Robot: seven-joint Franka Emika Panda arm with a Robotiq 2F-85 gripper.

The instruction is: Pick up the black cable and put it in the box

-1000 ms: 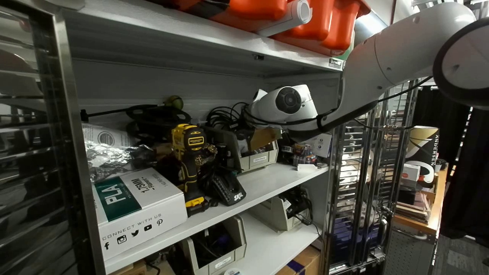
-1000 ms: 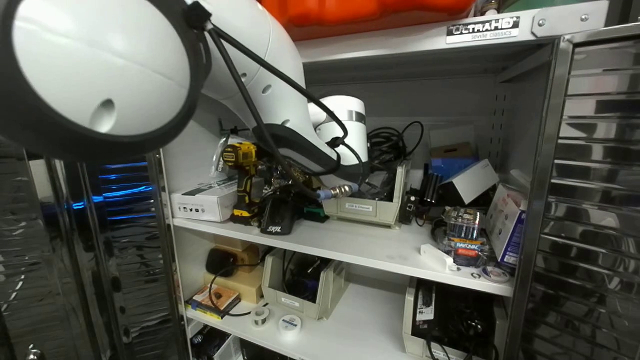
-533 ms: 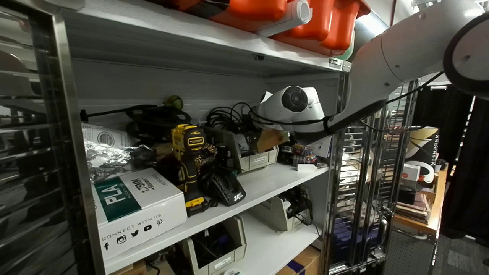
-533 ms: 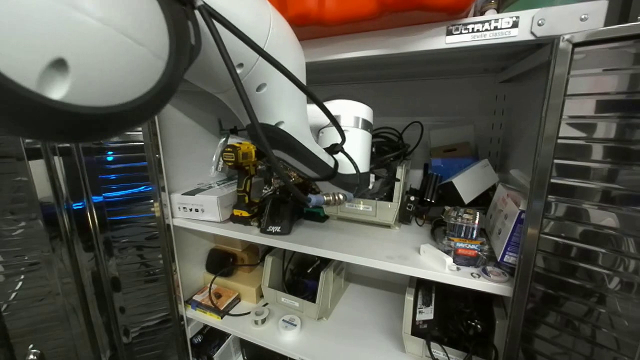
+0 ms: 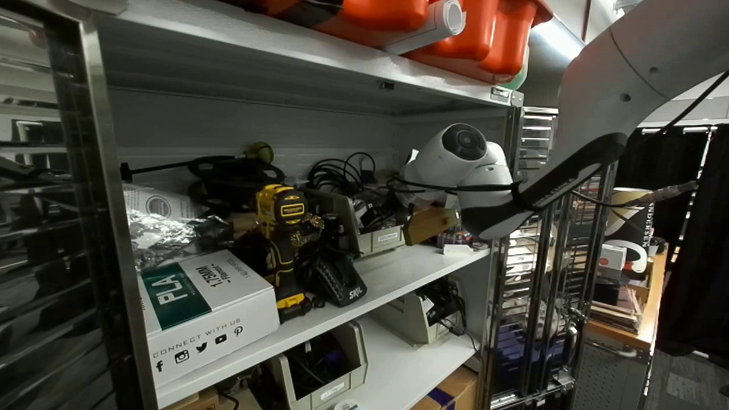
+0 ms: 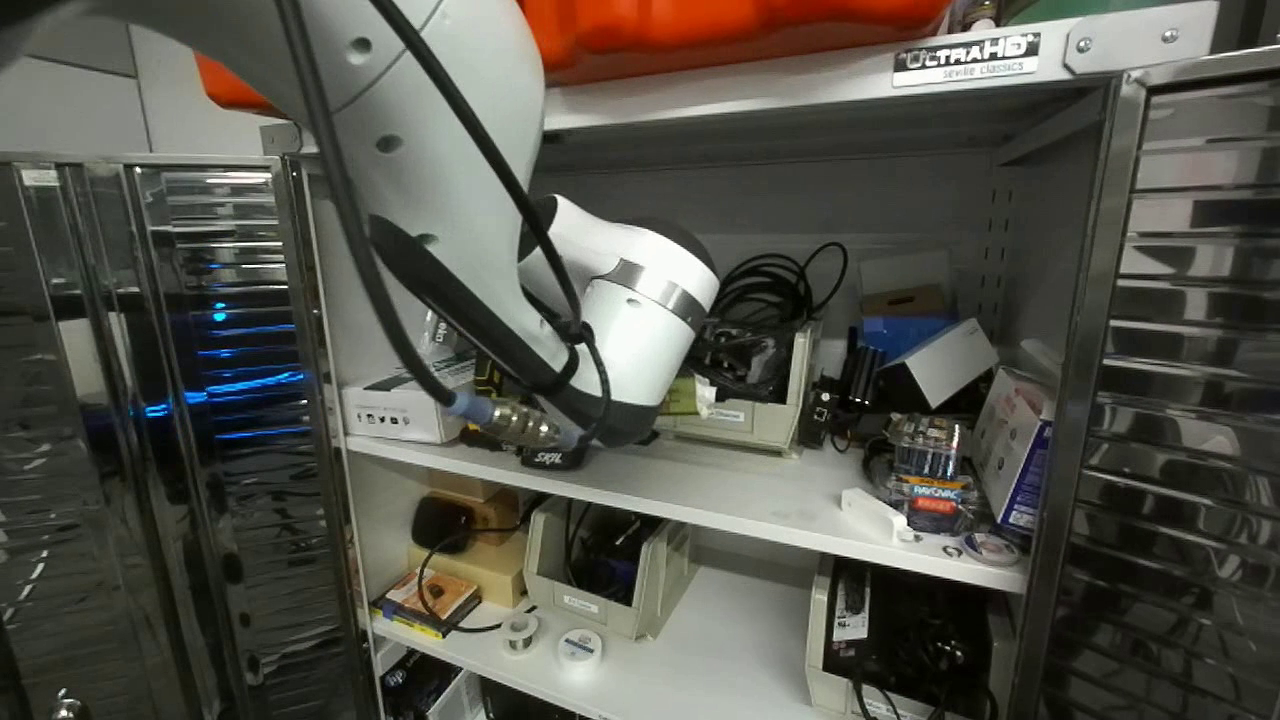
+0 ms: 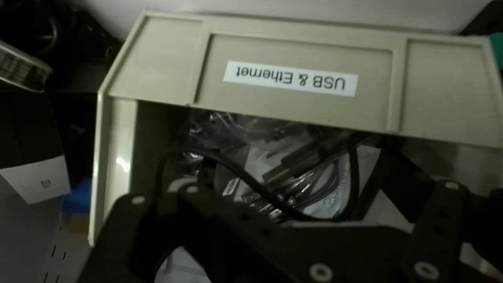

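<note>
In the wrist view a black cable (image 7: 271,196) loops across the inside of a beige bin, taken as the box (image 7: 275,51), whose label reads upside down "USB & Ethernet". Small bagged cables lie under that loop. My gripper (image 7: 312,204) is over the bin's open top with its dark fingers spread wide. One end of the loop disappears behind the finger at left, and no grip on it shows. Both exterior views show the bin (image 5: 379,246) (image 6: 760,430) on the shelf. There the wrist (image 5: 450,159) hides the fingers. A coil of black cable (image 6: 775,285) rises at the bin's back.
A yellow drill (image 5: 282,228) and a SKIL charger (image 5: 342,279) stand beside the bin. A white PLA box (image 5: 211,302) sits at the shelf's end. Battery packs (image 6: 930,480) lie beyond. The shelf above carries orange bins (image 5: 467,40).
The arm has come down over the bin, and its wrist has tilted. In an exterior view more of the bin's contents and the brown plate moving with the wrist have come into sight.
</note>
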